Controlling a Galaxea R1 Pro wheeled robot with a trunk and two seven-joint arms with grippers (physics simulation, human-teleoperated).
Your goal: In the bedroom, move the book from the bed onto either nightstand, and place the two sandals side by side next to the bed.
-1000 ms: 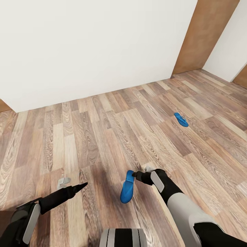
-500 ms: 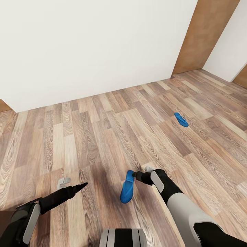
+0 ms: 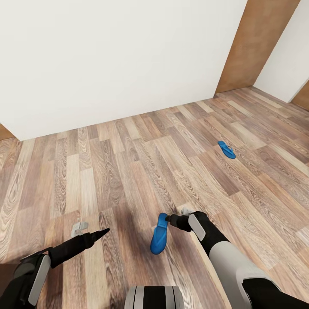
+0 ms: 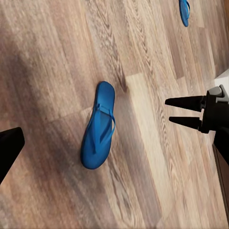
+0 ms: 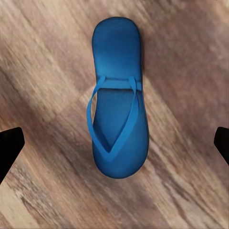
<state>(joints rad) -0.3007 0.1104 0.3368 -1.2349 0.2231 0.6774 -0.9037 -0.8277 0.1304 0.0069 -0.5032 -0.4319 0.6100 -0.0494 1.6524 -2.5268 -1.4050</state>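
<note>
Right gripper [image 3: 168,219] hovered wide open above near sandal [image 3: 159,234]; left gripper [image 3: 104,232] open too; off-centre closing risked pinching only the strap.

Both arms reach low, right claw [image 3: 168,219] and left claw [image 3: 92,231] spread apart.

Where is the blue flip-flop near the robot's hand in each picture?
Head view: the near sandal lies low and central on the floor, beside the right gripper.
Left wrist view: it sits mid-frame.
Right wrist view: it lies centred.
Shared landmark: the far sandal, seen again in the left wrist view.
</note>
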